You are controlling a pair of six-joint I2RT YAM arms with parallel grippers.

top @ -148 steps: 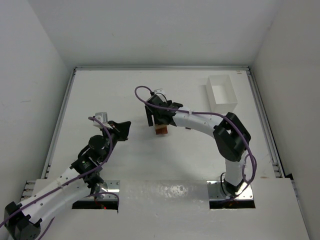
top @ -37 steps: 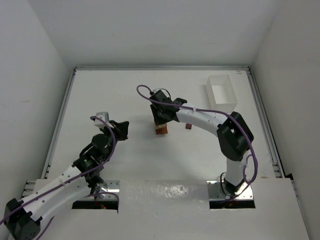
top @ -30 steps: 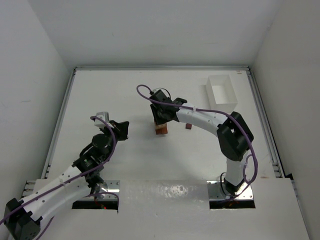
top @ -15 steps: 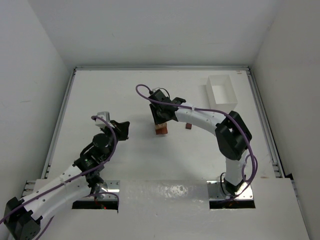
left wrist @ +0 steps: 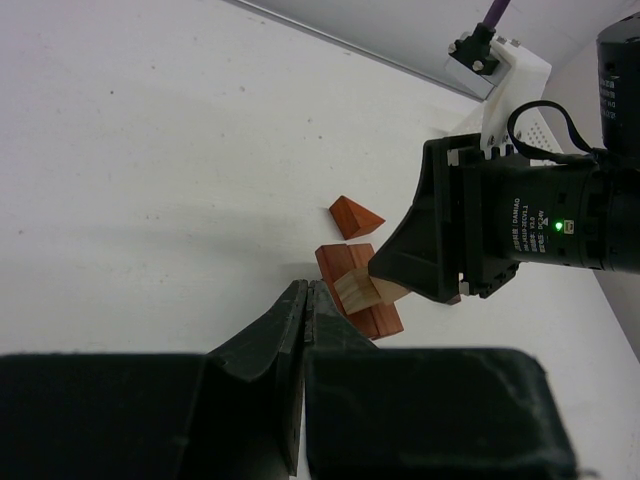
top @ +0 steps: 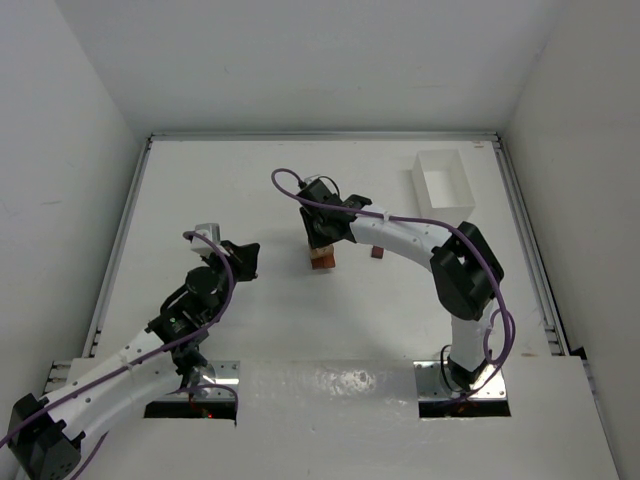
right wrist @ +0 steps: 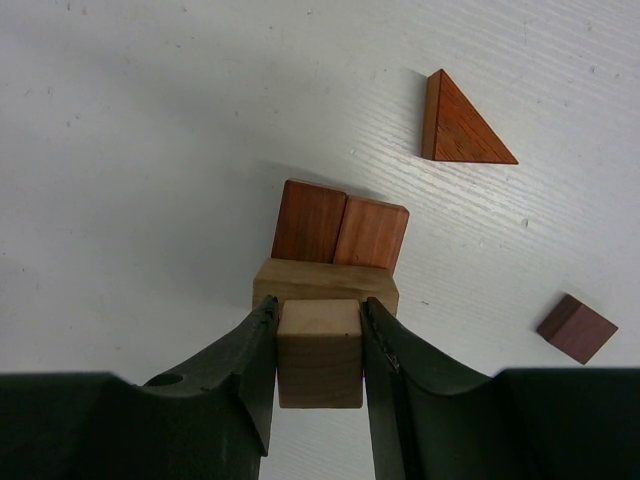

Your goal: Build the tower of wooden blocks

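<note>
The wood block tower (top: 322,259) stands mid-table. In the right wrist view two reddish-brown blocks (right wrist: 340,232) lie side by side, with a pale tan bar (right wrist: 325,283) across them. My right gripper (right wrist: 319,312) is shut on a pale tan cube (right wrist: 319,350), held directly over the bar; whether the cube rests on it I cannot tell. The left wrist view shows the stack (left wrist: 350,285) partly behind the right gripper (left wrist: 440,250). My left gripper (left wrist: 306,290) is shut and empty, left of the tower (top: 245,255).
A reddish-brown triangular block (right wrist: 460,125) lies on the table just past the stack. A dark brown cube (right wrist: 577,328) sits to the right, by the right forearm (top: 377,253). The white box (top: 443,180) stands at the back right.
Over the last second almost nothing has moved; the right gripper stays over the stack with the cube. Since the oldest frame the right wrist has turned and the forearm uncovered the dark cube.
</note>
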